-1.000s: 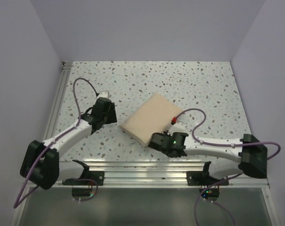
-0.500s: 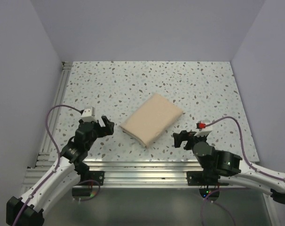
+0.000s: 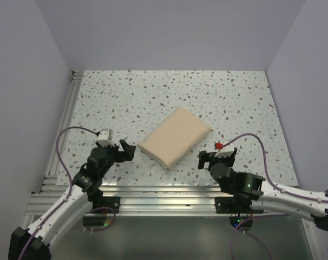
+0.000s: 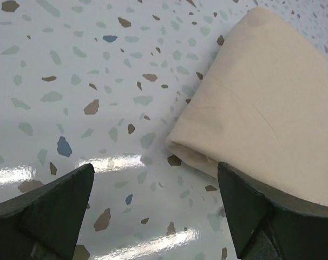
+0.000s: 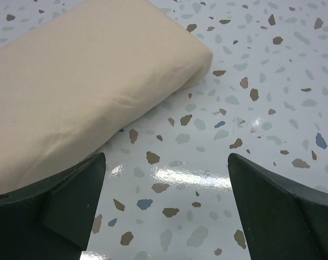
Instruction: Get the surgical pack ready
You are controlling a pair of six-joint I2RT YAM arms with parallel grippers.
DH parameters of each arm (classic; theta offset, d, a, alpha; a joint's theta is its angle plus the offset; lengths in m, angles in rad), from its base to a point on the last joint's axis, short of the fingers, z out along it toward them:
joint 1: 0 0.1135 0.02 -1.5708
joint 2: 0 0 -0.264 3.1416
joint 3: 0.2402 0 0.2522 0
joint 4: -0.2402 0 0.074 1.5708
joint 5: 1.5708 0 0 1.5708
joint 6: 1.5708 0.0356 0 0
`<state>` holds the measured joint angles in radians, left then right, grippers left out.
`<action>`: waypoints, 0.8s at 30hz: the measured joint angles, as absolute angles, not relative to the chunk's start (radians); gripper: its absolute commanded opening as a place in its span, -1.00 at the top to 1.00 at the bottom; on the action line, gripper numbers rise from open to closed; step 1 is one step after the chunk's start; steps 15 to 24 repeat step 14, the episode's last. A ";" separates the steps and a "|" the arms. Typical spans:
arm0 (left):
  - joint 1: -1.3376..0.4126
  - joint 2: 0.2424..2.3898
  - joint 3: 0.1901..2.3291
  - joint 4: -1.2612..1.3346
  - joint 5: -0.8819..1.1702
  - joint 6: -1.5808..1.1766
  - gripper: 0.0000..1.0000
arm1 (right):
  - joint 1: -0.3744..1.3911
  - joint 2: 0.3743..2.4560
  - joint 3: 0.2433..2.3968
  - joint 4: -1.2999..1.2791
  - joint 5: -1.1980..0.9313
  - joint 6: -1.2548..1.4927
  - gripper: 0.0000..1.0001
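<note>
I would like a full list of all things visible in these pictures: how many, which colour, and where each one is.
surgical pack: one, tan folded cloth bundle, lying flat near the middle of the table, turned at an angle, touching neither gripper
table: one, white with grey and brown speckles, under everything
metal rail: one, silver, along the table's near edge
walls: three, pale lilac, at the left, far and right sides
cables: two, purple, one looping along each arm
left gripper: one, black, open and empty, just left of the pack
right gripper: one, black, open and empty, at the pack's near right
</note>
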<state>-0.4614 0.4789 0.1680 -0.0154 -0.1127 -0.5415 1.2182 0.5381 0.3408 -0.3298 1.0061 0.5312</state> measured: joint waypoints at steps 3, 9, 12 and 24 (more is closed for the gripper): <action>-0.461 0.537 0.168 -0.016 -0.116 -0.542 -1.00 | 1.218 0.542 0.341 -0.329 1.013 0.532 -0.97; -0.461 0.537 0.168 -0.016 -0.117 -0.542 -1.00 | 1.218 0.521 0.341 -0.323 1.028 0.532 -0.97; -0.461 0.527 0.168 -0.015 -0.118 -0.542 -1.00 | 1.218 0.521 0.341 -0.321 1.029 0.532 -0.97; -0.461 0.527 0.168 -0.015 -0.119 -0.542 -1.00 | 1.218 0.521 0.341 -0.321 1.029 0.532 -0.97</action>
